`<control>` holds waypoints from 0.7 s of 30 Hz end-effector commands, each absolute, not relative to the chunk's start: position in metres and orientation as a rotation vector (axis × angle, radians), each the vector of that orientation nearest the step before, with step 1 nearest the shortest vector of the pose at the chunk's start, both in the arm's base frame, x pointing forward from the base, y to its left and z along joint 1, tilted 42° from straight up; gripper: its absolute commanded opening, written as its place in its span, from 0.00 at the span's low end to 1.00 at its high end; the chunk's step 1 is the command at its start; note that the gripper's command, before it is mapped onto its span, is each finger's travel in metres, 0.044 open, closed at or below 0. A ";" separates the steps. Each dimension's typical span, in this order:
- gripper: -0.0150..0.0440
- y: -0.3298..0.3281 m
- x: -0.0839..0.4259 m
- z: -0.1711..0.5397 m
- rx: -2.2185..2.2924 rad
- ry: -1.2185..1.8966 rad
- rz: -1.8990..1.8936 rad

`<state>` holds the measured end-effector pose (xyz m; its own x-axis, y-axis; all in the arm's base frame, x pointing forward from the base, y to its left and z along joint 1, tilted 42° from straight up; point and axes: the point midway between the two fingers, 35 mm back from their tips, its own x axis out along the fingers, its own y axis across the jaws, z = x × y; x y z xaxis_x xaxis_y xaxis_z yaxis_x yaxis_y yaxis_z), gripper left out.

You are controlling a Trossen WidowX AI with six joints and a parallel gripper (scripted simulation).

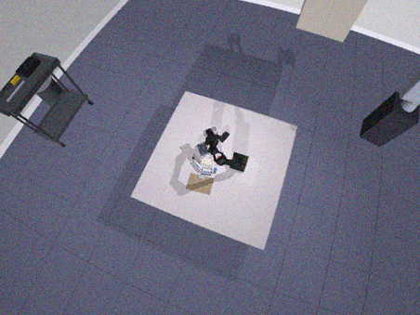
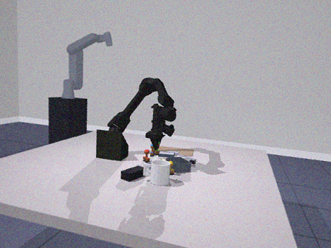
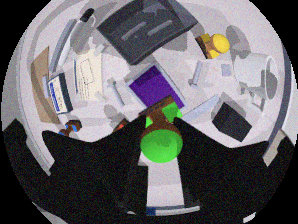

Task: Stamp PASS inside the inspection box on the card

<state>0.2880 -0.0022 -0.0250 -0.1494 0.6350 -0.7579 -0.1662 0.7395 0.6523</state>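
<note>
My gripper (image 3: 159, 120) (image 2: 157, 148) is shut on a wooden stamp with a green knob (image 3: 161, 146). The stamp is held above the table, and in the wrist view its base overlaps the near corner of the purple ink pad (image 3: 154, 86). The stamp's underside and lettering are hidden. A cream card (image 3: 90, 89) with printed lines and an outlined box lies left of the pad in the wrist view. No print can be made out in the box at this size. The fingers' dark bodies hide the near part of the wrist view.
A dark tray (image 3: 142, 47) lies beyond the pad. A yellow-knobbed stamp (image 3: 219, 45), a white mug (image 2: 160, 173) (image 3: 250, 67) and a black block (image 2: 132, 173) (image 3: 231, 122) are right in the wrist view. A blue-marked card (image 3: 60, 94) and brown board (image 3: 41, 82) are left.
</note>
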 end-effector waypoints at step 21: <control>0.25 0.057 0.305 0.029 -0.161 1.197 1.221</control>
<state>0.3032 0.0474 0.0178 -0.1450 0.6250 -0.7671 -0.6980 0.4848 0.5270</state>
